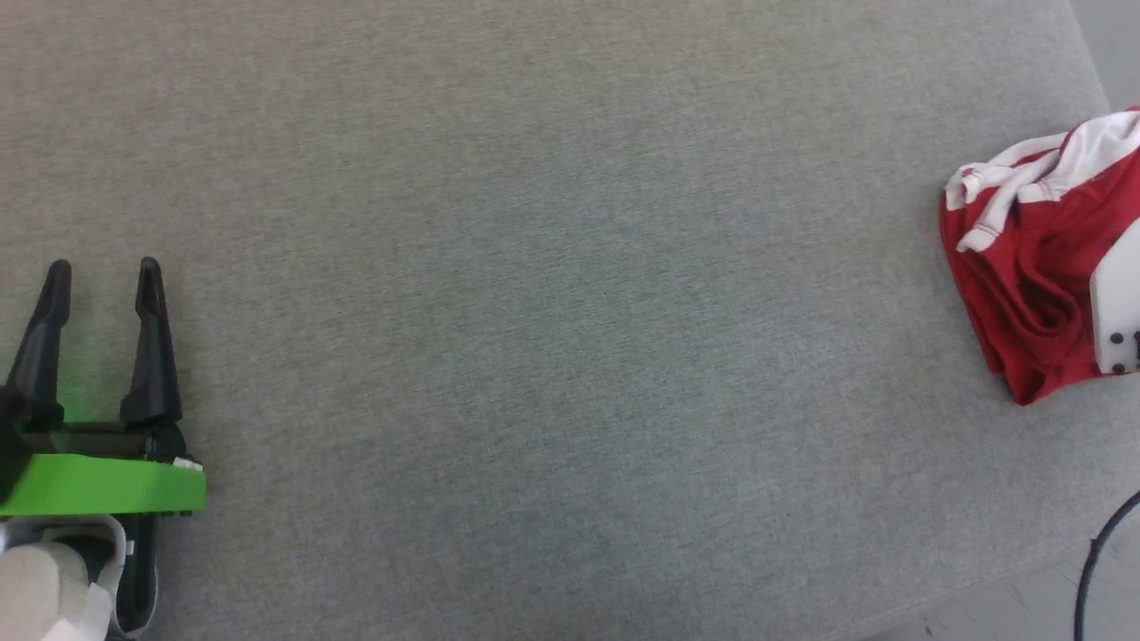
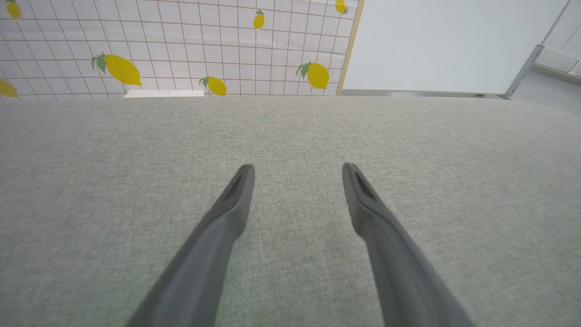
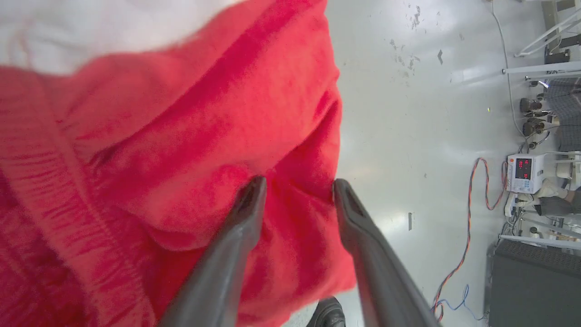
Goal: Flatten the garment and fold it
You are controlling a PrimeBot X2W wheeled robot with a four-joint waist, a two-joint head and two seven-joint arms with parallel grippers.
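Garment (image 1: 1024,294) lies bunched in heap at right edge of grey cushion (image 1: 570,312), white trim uppermost. Right gripper (image 3: 299,180) over it: fingers parted partway, red fold between tips, nothing pinched. Left gripper (image 1: 103,267) wide open, empty, low over cushion's left side, well apart from heap.

Step, as judged: let go of garment at right edge and draw back. Leave garment there and bring right gripper away empty.

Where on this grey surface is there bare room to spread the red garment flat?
The wide stretch of grey surface between the left gripper and the crumpled garment is bare. Crowded: the right edge, where the garment bunches at the right gripper.
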